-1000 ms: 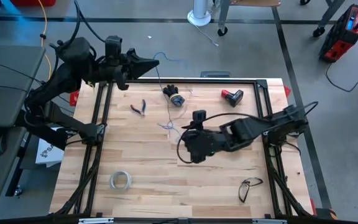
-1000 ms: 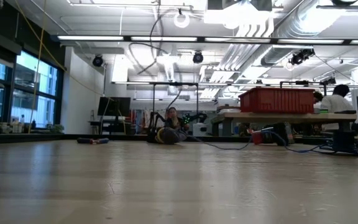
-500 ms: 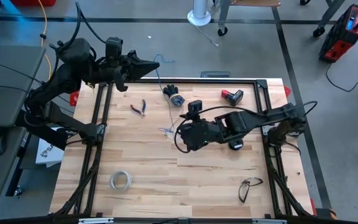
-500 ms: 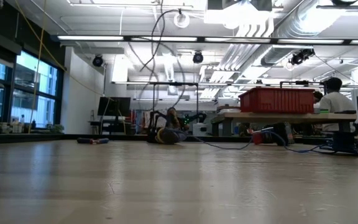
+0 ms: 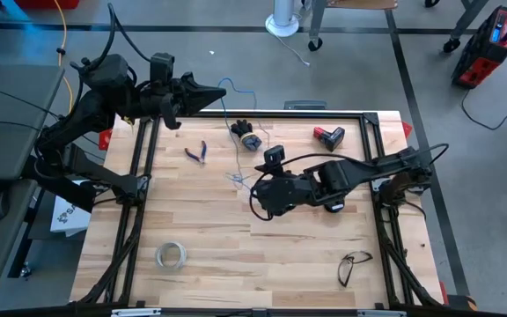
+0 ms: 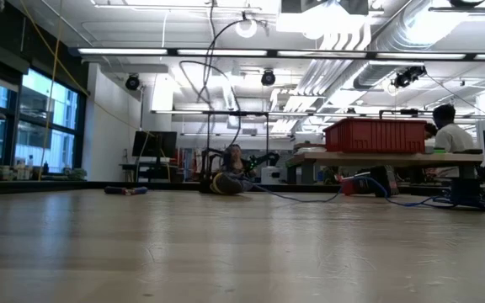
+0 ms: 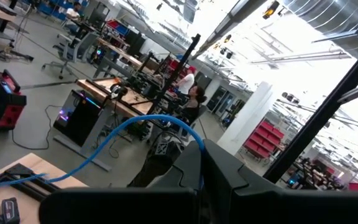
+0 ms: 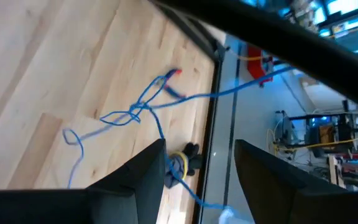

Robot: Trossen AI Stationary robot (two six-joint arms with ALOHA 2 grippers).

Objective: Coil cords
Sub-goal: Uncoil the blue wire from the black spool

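Bluish-grey thin wire [image 5: 238, 176] hangs slack from the shut left gripper [image 5: 208, 91] – grasping it partway along – to the tangle. Right gripper [image 5: 258, 201] hovers part open, empty; closing on the knot could tighten it.

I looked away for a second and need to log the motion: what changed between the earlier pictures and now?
The right claw shifted a little and turned near the tangled wire and now hovers beside it, fingers open. The left claw stayed raised at the far edge, holding the wire partway along. The spool, pliers and tape ring did not move.
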